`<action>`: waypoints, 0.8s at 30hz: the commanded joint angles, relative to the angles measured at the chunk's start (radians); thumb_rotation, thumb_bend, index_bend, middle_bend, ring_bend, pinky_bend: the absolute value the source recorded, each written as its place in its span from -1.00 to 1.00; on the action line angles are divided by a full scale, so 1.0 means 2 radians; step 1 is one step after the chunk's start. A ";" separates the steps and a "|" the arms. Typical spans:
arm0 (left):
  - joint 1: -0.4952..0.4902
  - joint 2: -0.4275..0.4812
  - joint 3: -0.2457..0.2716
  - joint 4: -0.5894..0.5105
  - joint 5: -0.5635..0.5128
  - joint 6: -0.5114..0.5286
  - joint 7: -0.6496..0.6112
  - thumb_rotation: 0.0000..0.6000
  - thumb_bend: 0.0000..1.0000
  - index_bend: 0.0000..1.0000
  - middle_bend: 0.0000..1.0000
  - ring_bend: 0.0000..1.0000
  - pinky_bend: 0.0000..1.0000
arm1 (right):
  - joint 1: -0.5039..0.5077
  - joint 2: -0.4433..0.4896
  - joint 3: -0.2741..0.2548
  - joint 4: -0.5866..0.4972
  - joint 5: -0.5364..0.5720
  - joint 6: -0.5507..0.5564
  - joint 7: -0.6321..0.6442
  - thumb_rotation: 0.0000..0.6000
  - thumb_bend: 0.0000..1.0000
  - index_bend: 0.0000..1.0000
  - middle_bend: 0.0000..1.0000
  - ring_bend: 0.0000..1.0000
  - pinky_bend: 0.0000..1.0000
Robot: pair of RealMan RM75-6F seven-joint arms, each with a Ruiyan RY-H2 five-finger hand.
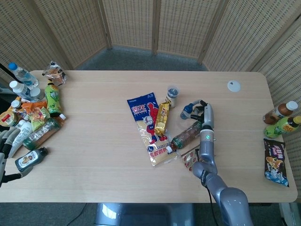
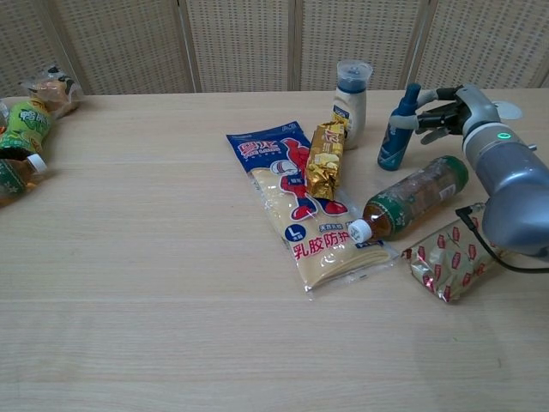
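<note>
My right hand [image 1: 204,113] [image 2: 448,109] grips a small blue spray bottle [image 1: 186,111] [image 2: 399,129], which leans over to the right just off upright. Close beside it stand a white cup-capped bottle [image 1: 172,95] [image 2: 352,93] and a gold packet [image 1: 162,117] [image 2: 324,160]. A brown tea bottle [image 1: 187,135] [image 2: 413,197] lies on its side under my right forearm. My left hand [image 1: 6,142] shows only in the head view at the table's left edge, fingers apart and holding nothing, next to a dark bottle [image 1: 30,158].
A long blue and cream pack of latex gloves lies mid-table, with a red patterned packet [image 1: 193,158] [image 2: 455,254] near my right arm. Several bottles and snacks [image 1: 35,110] crowd the left edge. Two bottles [image 1: 281,119], a dark packet [image 1: 275,161] and a white lid [image 1: 233,85] lie right.
</note>
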 commanded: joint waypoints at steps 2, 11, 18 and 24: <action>0.000 0.000 0.002 -0.001 0.003 0.000 0.000 1.00 -1.00 -1.00 -1.00 -1.00 -1.00 | 0.000 0.010 0.001 -0.010 -0.003 0.016 0.003 1.00 -1.00 0.22 0.83 0.06 0.06; 0.001 0.004 0.007 -0.005 0.016 0.001 -0.009 1.00 -1.00 -1.00 -1.00 -1.00 -1.00 | -0.007 0.054 0.008 -0.078 -0.009 0.086 -0.011 1.00 -1.00 0.21 0.83 0.06 0.06; 0.000 0.014 0.009 -0.007 0.021 -0.003 -0.030 1.00 -1.00 -1.00 -1.00 -1.00 -1.00 | -0.045 0.133 0.018 -0.238 -0.016 0.171 -0.078 1.00 -1.00 0.21 0.82 0.06 0.06; 0.004 0.024 0.016 -0.011 0.042 0.004 -0.051 1.00 -1.00 -1.00 -1.00 -1.00 -1.00 | -0.082 0.210 0.041 -0.421 0.002 0.218 -0.178 1.00 -1.00 0.20 0.81 0.07 0.06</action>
